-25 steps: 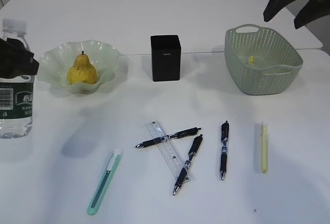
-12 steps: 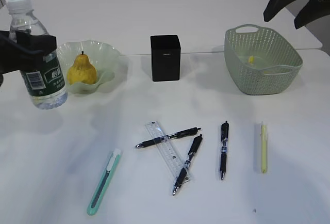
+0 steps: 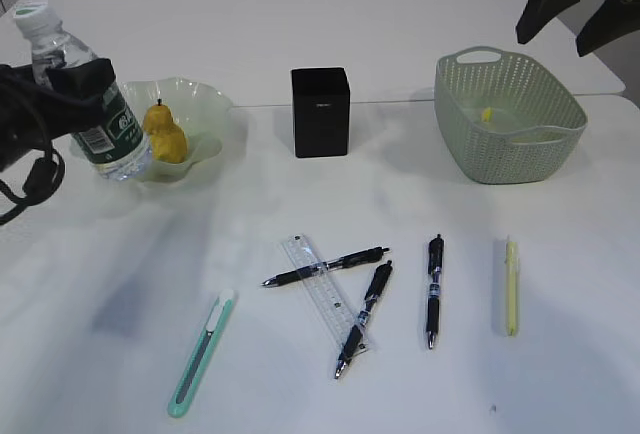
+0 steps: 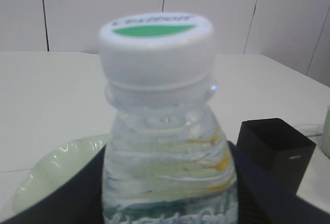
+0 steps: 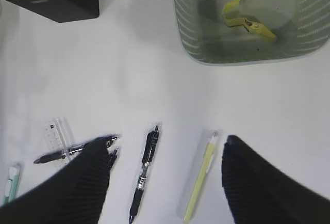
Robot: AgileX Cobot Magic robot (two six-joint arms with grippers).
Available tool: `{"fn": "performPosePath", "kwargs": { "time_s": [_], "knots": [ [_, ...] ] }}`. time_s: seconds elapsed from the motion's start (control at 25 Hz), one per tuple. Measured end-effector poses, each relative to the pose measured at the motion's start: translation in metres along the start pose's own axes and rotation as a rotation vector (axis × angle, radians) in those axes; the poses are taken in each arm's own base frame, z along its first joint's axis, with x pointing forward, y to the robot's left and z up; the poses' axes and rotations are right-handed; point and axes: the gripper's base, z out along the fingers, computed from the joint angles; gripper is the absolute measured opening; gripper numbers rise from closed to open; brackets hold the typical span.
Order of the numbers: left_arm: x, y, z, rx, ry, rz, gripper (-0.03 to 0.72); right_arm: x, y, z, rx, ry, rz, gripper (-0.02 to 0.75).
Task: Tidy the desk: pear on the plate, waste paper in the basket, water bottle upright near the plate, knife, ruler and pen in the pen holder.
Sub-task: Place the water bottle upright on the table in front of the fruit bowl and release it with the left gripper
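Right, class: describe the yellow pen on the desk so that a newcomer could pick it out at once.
Start at the green basket on the right of the desk. In front of it lies a row of pens; the yellow pen is the rightmost, lying alone. Its neighbours are black pens, so its pale yellow body marks it out.

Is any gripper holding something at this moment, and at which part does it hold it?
The left gripper holds the water bottle around its upper body, below the neck, tilted above the table. The right gripper is open and holds nothing.
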Motion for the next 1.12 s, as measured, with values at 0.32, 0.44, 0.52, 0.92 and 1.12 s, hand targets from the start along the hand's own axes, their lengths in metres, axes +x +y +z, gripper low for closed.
{"fn": "performPosePath", "kwargs": {
  "time_s": [0.32,0.44,0.52,0.92,1.12],
  "knots": [
    [0.035,0.014,0.009,-0.032,0.05,0.034,0.374,0.0,0.0,0.0,0.004,0.0,-0.001,0.533],
    [0.046,0.016,0.011,-0.035,0.079,0.051,0.374,0.0,-0.001,0.0,0.006,0.0,-0.004,0.533],
    [0.052,0.017,0.012,-0.034,0.088,0.056,0.374,0.0,-0.001,0.0,0.008,0.0,-0.004,0.533],
    [0.067,0.019,0.015,-0.037,0.121,0.058,0.374,0.0,-0.001,0.0,0.01,0.0,-0.004,0.54],
    [0.068,0.019,0.015,-0.037,0.125,0.057,0.374,0.0,-0.001,0.0,0.013,0.0,-0.007,0.539]
  ]
}}
